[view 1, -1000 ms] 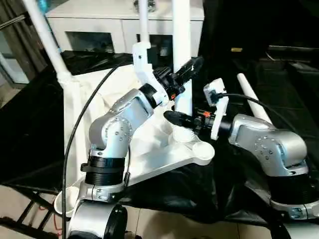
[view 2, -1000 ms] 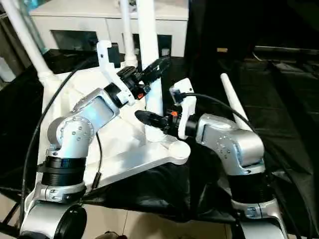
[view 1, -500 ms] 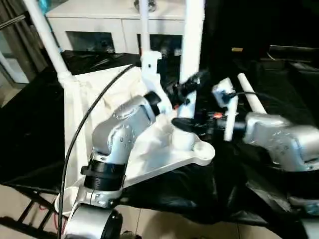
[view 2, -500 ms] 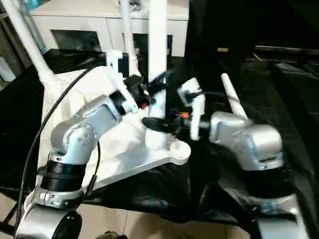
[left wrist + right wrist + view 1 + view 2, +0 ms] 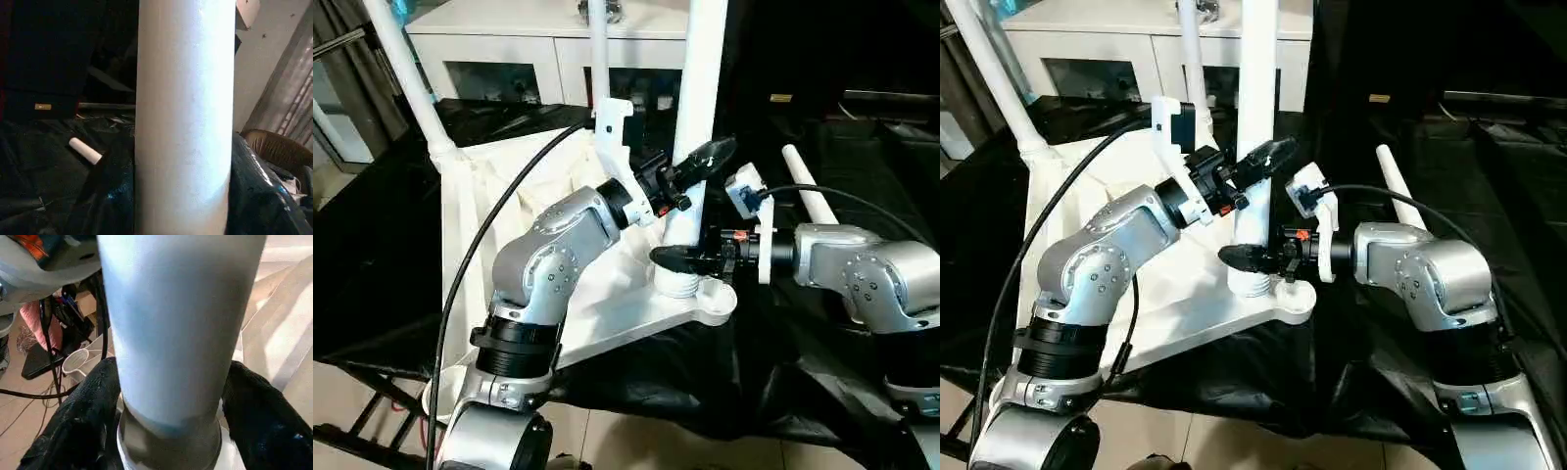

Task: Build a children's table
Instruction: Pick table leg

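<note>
A leg (image 5: 697, 108) stands upright in the tabletop (image 5: 636, 294) corner socket (image 5: 681, 284), both jaws clamped on it: left gripper (image 5: 690, 171) higher, right gripper (image 5: 680, 258) just above the socket, axis vertical.

A room in a home is shown: a white cabinet (image 5: 548, 44) with glass doors, a brown sofa (image 5: 274, 147) and curtains (image 5: 342, 49) are seen
</note>
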`<state>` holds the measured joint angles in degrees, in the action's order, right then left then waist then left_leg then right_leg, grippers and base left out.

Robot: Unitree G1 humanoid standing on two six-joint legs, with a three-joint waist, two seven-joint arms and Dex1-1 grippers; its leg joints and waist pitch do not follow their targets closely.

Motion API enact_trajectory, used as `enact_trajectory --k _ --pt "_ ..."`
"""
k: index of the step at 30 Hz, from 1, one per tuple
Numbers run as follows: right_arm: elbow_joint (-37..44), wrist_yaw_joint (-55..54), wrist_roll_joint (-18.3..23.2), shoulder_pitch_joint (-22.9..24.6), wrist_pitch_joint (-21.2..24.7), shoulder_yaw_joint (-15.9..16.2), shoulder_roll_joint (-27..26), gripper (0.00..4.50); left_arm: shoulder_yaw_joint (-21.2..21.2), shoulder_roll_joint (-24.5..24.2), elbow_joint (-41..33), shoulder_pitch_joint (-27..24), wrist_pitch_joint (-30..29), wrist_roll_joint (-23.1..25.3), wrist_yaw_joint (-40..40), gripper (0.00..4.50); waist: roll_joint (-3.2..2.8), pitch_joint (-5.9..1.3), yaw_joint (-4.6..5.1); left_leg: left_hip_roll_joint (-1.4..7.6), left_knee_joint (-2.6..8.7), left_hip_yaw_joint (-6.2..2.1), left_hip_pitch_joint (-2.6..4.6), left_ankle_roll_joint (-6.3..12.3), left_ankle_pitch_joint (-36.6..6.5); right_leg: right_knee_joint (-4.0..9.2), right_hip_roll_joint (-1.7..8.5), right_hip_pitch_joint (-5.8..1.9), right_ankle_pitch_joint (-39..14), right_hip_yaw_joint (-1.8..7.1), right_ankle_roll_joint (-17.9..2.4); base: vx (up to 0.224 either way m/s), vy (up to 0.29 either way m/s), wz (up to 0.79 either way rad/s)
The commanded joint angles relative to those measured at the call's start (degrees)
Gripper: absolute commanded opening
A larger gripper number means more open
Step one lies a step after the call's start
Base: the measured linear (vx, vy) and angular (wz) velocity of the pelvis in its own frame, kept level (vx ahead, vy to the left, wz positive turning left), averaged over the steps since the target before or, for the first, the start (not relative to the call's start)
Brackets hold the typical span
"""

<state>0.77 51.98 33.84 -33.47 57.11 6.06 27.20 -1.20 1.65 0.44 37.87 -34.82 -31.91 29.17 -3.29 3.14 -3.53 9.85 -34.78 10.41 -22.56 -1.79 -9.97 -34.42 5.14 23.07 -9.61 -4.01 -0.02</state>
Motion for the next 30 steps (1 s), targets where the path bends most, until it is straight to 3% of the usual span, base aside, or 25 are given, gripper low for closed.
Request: enact_trajectory --k 1,9,21,24,26,30 --pt "-0.8 0.2 0.0 -0.8 0.4 0.0 0.1 3.09 -0.7 -0.2 -1.9 -0.2 0.1 -1.1 1.0 1.87 1.24 -4.45 -0.25 2.60 3.34 -1.03 0.89 2.86 -7.8 4.10 2.87 -3.23 -13.4 2.17 -11.5 0.000 0.000 0.00" --pt "-1.4 0.2 0.5 -1.2 -0.2 -0.6 -0.5 2.37 -1.4 -0.6 -2.3 -0.6 -0.6 -1.4 2.4 1.87 1.23 -4.45 -0.20 2.52 3.30 -0.99 0.86 2.90 -8.0 4.11 2.84 -3.28 -13.3 2.14 -11.6 0.000 0.000 0.00" --pt "-1.5 0.4 0.5 -1.1 -0.8 -1.0 -0.7 2.05 -1.6 -0.7 -2.1 -0.6 0.0 -0.3 1.2 1.87 1.07 -4.49 -0.22 2.57 3.32 -1.03 0.90 2.76 -7.9 3.96 2.82 -3.30 -12.4 2.15 -12.0 0.000 0.000 0.00" --pt "-1.4 0.2 0.5 -0.9 -0.9 -1.1 -0.9 2.04 -0.7 -0.3 -1.7 -0.3 -1.2 -1.5 1.0 2.57 1.05 -4.50 -0.24 2.54 3.29 -1.03 0.90 2.77 -8.0 3.97 2.84 -3.34 -12.3 2.14 -12.0 0.000 0.000 0.00" --pt "-1.5 -0.4 0.2 -0.5 -1.6 -1.3 -1.3 2.02 -0.8 -0.7 -2.1 -0.3 -1.3 -2.4 2.4 2.63 1.12 -4.53 -0.24 2.52 3.28 -1.02 0.91 2.84 -7.8 3.93 2.82 -3.31 -12.4 2.14 -12.1 0.000 0.000 0.00" --pt "-1.5 -3.5 0.4 0.8 -3.5 -3.4 -3.7 1.98 -0.3 0.2 -2.1 -0.8 4.7 -0.4 1.8 3.02 1.17 -4.50 -0.15 2.57 3.32 -1.00 0.86 2.83 -7.9 4.08 2.88 -3.24 -12.9 2.17 -11.7 0.000 0.000 0.00"
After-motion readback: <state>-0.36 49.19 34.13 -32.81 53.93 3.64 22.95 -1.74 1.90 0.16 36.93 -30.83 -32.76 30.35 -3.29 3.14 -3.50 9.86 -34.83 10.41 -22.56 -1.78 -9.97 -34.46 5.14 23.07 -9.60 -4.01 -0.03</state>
